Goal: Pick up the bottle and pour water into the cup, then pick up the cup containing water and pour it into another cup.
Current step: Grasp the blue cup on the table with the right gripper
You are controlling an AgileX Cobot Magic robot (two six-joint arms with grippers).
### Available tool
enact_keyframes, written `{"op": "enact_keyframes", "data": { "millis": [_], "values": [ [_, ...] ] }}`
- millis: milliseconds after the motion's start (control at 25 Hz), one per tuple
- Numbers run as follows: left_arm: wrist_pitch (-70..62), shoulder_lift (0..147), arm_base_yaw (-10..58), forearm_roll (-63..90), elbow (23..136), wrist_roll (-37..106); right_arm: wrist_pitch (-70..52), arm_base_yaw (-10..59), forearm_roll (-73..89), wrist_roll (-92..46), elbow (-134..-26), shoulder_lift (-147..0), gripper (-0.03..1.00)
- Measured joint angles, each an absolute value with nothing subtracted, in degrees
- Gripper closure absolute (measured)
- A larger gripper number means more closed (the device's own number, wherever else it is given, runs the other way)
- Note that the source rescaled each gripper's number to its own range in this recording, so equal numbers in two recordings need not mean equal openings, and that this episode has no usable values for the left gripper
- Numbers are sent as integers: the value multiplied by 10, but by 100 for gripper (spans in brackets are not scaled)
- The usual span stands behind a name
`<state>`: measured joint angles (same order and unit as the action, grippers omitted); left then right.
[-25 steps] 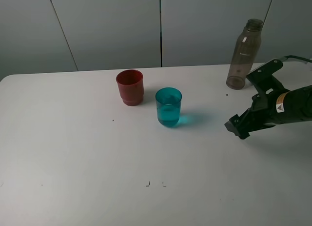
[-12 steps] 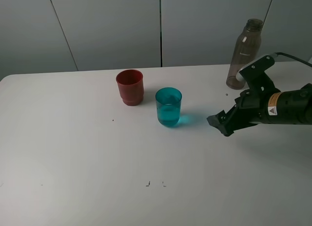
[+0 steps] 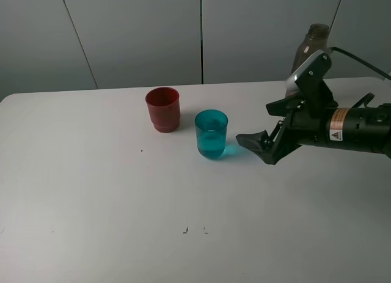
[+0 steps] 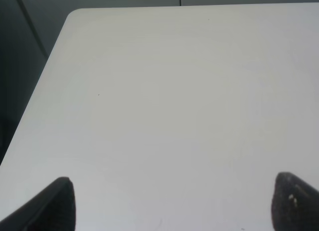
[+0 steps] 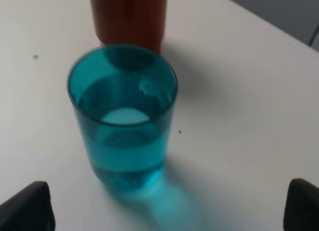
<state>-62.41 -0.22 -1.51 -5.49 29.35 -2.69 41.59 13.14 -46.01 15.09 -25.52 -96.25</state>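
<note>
The teal translucent cup (image 3: 211, 134) stands upright mid-table, about half full of water; the right wrist view shows it (image 5: 123, 123) close and centred. The red-brown cup (image 3: 163, 109) stands upright just to its back left, and shows behind it in the right wrist view (image 5: 129, 14). The smoky bottle (image 3: 316, 36) stands at the back right, its lower part hidden by my right arm. My right gripper (image 3: 259, 147) is open and empty, low over the table just right of the teal cup, not touching it; its fingertips (image 5: 30, 206) sit at the frame corners. My left gripper (image 4: 177, 203) is open over bare table.
The white table (image 3: 91, 203) ends at its back edge before grey wall panels (image 3: 134, 32). In the left wrist view the table's corner and side edge (image 4: 55, 46) show, with dark floor beyond. A cable (image 3: 360, 57) runs above my right arm.
My right gripper has moved left, from beside the bottle to just right of the teal cup. Cups and bottle have not moved.
</note>
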Motion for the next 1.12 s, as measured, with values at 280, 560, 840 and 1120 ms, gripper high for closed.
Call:
{"op": "enact_keyframes", "data": {
  "millis": [280, 560, 840, 1120],
  "values": [
    [-624, -2, -15, -55, 294, -27, 426, 131, -484, 125, -296, -1045, -3],
    [-624, -2, -15, -55, 294, -23, 428, 131, -491, 123, -342, -1118, -3],
    [-624, -2, -15, -55, 294, -23, 444, 131, -505, 87, -352, -1151, -3],
    [-624, -2, -15, -55, 294, -23, 444, 131, -518, 63, -379, -1178, -3]
  ]
}}
